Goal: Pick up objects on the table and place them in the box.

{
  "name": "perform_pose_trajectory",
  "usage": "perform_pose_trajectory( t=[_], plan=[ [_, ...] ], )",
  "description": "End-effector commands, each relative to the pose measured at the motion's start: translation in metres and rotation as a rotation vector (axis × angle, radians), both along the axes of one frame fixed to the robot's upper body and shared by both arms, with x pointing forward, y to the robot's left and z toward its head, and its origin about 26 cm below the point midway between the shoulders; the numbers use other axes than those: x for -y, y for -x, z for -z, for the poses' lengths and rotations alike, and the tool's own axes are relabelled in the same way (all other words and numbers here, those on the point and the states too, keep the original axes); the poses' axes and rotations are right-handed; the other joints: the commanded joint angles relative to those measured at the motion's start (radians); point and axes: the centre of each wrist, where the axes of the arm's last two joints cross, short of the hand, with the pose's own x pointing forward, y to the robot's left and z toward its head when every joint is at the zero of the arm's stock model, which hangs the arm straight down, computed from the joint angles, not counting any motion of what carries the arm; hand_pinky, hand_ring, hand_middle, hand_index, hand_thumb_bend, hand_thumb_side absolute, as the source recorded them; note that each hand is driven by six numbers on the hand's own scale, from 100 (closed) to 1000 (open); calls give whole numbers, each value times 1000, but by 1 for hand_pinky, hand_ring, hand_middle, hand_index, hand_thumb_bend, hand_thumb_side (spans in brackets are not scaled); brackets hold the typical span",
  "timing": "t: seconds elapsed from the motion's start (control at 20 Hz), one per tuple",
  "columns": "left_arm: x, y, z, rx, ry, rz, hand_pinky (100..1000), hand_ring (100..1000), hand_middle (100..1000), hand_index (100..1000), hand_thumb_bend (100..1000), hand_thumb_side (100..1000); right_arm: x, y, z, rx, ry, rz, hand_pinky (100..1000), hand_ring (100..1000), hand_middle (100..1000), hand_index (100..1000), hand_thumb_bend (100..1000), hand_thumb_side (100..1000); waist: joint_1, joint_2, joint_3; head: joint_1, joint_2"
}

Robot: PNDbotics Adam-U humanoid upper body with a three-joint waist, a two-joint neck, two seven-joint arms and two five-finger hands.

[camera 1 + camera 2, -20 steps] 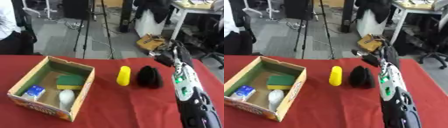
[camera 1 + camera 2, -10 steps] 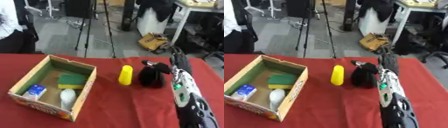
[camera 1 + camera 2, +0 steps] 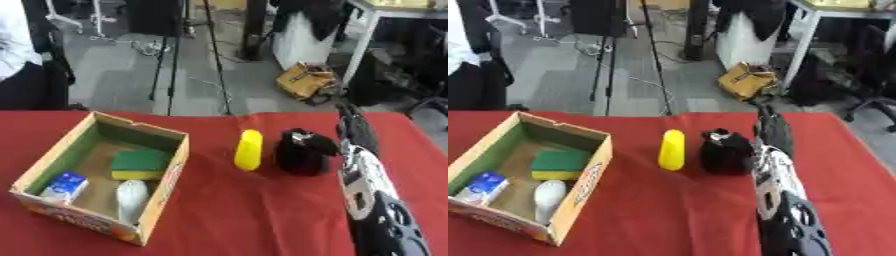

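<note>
Desk [image 3: 227, 215] under red cloth. The box [image 3: 166, 167] sits at your left, already holding a green-and-yellow sponge [image 3: 138, 164], a blue-and-white carton [image 3: 63, 184] and a white item [image 3: 131, 197]. Your right hand [image 3: 317, 144] has come down — a second ago it hung above and behind the black object [image 3: 297, 159], now its open fingers are over it, not yet clamped. It hasn't lifted, so the grasp looks not yet made. The yellow object [image 3: 248, 149] lies just left, unmoved. Left hand not in view.
</note>
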Motion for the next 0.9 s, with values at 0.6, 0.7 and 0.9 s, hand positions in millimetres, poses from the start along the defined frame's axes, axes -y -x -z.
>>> perform_pose_trajectory(
  t=[0.6, 0.7, 0.9],
  plan=[
    [5, 1, -10, 39, -4, 35, 919, 906, 874, 850, 100, 880, 6, 2, -7, 6, 22, 22, 1000, 1000, 985, 1000, 1000, 623, 10, 14, 13, -21, -44],
    [5, 1, -11, 41, -4, 37, 920, 906, 872, 849, 100, 880, 5, 1, -3, -14, 27, 17, 1000, 1000, 984, 1000, 1000, 612, 11, 17, 15, -21, -48],
    [6, 1, -11, 43, -7, 45, 920, 906, 870, 849, 100, 882, 4, -1, 1, -34, 34, 18, 1000, 1000, 984, 1000, 1000, 611, 12, 25, 21, -25, -57]
  ],
)
